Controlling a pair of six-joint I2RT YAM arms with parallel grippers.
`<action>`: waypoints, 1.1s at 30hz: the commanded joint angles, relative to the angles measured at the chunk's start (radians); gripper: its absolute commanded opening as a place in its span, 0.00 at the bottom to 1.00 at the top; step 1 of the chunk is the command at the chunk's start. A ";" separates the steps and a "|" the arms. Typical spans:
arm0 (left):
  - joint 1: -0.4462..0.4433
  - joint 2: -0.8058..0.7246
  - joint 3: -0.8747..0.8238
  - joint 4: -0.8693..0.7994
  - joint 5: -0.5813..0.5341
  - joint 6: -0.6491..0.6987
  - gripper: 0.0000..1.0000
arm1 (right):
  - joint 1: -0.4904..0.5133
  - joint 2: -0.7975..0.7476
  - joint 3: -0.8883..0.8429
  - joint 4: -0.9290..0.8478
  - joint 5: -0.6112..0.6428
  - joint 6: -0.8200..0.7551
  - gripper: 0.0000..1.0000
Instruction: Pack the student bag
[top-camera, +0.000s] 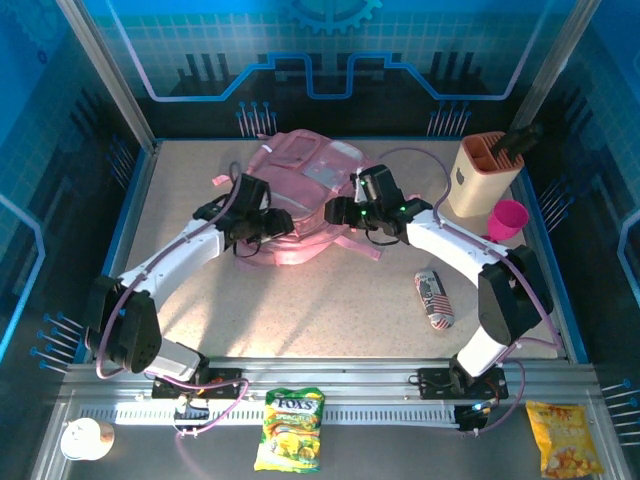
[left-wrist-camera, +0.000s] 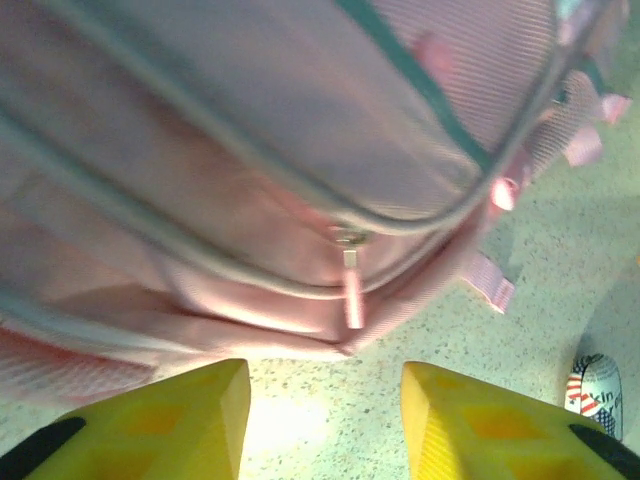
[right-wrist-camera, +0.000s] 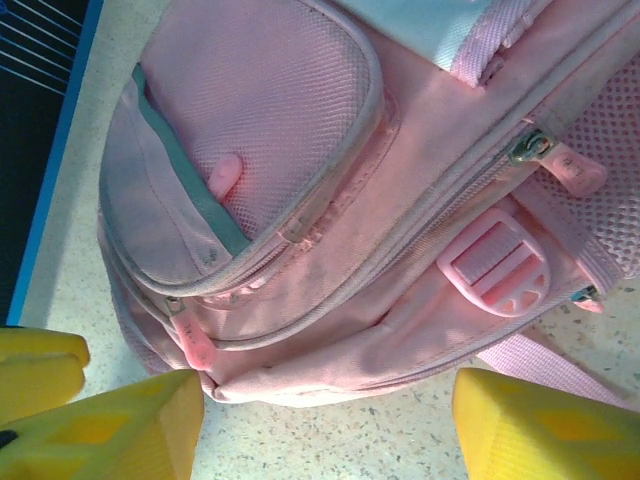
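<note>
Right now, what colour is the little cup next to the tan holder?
Bright magenta pink; the cup beside the holder shows best in the top view.

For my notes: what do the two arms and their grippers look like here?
Both arms have white shells with bulky black joints, and a lilac cable loops along each: left arm, right arm. Wrist heads are black. The left gripper and right gripper carry yellow wedge-shaped fingers with orange inset patches.
</note>
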 joint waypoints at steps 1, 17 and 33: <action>-0.034 0.063 0.073 -0.010 -0.061 0.051 0.38 | -0.014 0.011 -0.003 0.044 -0.037 0.055 0.67; -0.126 0.219 0.172 -0.073 -0.249 0.039 0.31 | -0.037 0.008 -0.033 0.071 -0.049 0.101 0.66; -0.130 0.243 0.194 -0.003 -0.125 0.101 0.00 | -0.037 0.051 -0.061 0.197 -0.063 0.485 0.52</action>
